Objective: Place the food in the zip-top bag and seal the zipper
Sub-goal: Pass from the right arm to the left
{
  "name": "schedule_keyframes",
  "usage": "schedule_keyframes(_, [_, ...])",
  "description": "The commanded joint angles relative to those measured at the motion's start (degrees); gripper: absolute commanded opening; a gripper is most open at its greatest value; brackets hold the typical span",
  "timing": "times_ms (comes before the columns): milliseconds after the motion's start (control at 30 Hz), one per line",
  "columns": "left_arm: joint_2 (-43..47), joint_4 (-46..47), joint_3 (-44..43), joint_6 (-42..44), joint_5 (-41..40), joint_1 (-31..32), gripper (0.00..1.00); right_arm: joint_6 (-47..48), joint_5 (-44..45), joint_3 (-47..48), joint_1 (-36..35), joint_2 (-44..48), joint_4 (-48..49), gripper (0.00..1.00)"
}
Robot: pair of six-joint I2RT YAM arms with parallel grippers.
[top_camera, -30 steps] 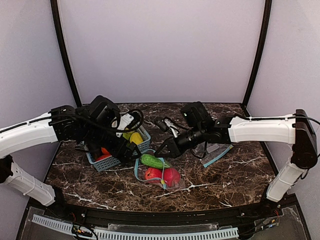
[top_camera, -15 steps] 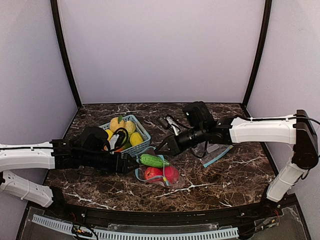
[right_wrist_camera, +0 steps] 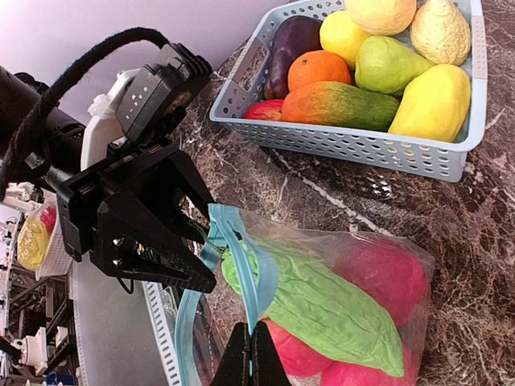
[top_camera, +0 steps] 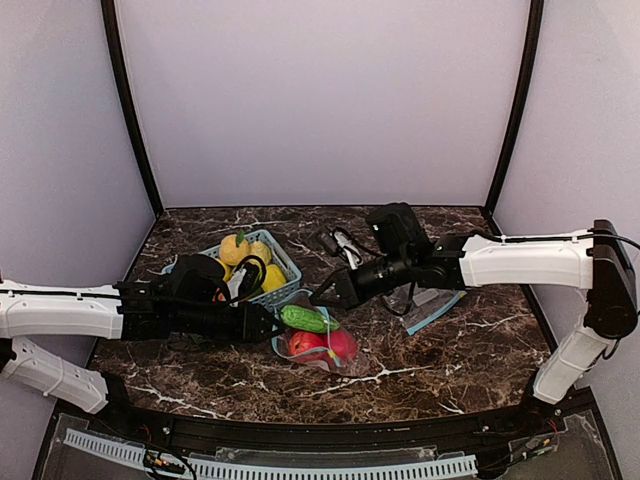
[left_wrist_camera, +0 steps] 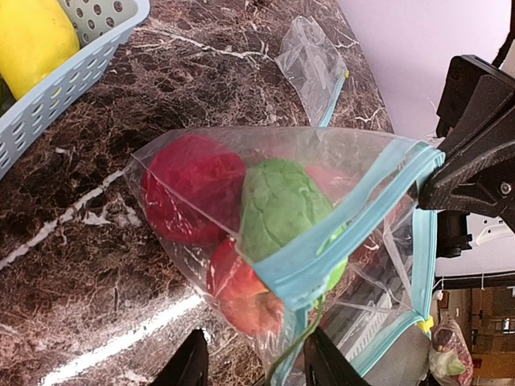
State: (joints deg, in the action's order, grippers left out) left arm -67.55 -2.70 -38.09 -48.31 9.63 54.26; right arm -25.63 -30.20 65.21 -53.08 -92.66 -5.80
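- Near the middle of the bench [top_camera: 470,350], just beside the blue basket [right_wrist_camera: 354,145], lies the zip-top bag [left_wrist_camera: 378,241]. The red round ones [left_wrist_camera: 193,185] and the long green one [right_wrist_camera: 330,310] are inside it.
- Its mouth gapes, and the two halves of the zipper [left_wrist_camera: 338,233] stand apart in a loop. To my eye the filling is done and sealing is the step in hand.
- The right fingers [right_wrist_camera: 241,366] are pinched together on one end of the zipper strip, holding that corner.
- The left fingers [left_wrist_camera: 195,363] are spread apart at the other end, with the strip running between them but not gripped.
- I'd say the left should close squarely on both halves of the strip at its end. It can then slide along toward the right, which has to hold firm as an anchor and keep the strip taut.
- The green one's tip sits right against the zipper. If it bulges into the mouth the halves will not mate, so it may want nudging deeper first.
- Crinkly plastic like this will likely slip and bunch, so a slow, even pull seems wise.
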Motion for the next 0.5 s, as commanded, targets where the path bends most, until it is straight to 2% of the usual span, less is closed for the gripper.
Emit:
schedule_keyframes(0, [0.1,1.5,1.0,-0.4,1.2,-0.1,0.36,-0.3,4.2,0.0,0.3,1.5,1.3,0.00])
schedule_keyframes(33, [0.1,1.4,1.1,-0.5,1.5,-0.1,0.34,-0.2,5.1,0.2,0.3,1.5,0.8,0.00])
schedule_keyframes(167, [0.2,2.3,1.8,-0.3,1.9,0.0,0.06,0.3,7.2,0.8,0.0,1.6,-0.1,0.01])
schedule_keyframes(200, [0.3,2.4,1.9,-0.1,1.9,0.0,0.03,0.7,8.1,1.1,-0.2,1.5,-0.9,0.03])
schedule_keyframes(333, [0.7,4.3,1.6,1.0,1.0,-0.1,0.01,2.6,12.3,3.4,-1.8,1.0,-3.6,0.16])
schedule_keyframes(467, [0.6,4.4,0.8,1.9,0.5,0.0,0.01,3.9,15.2,5.3,-3.4,-0.2,-4.9,0.42])
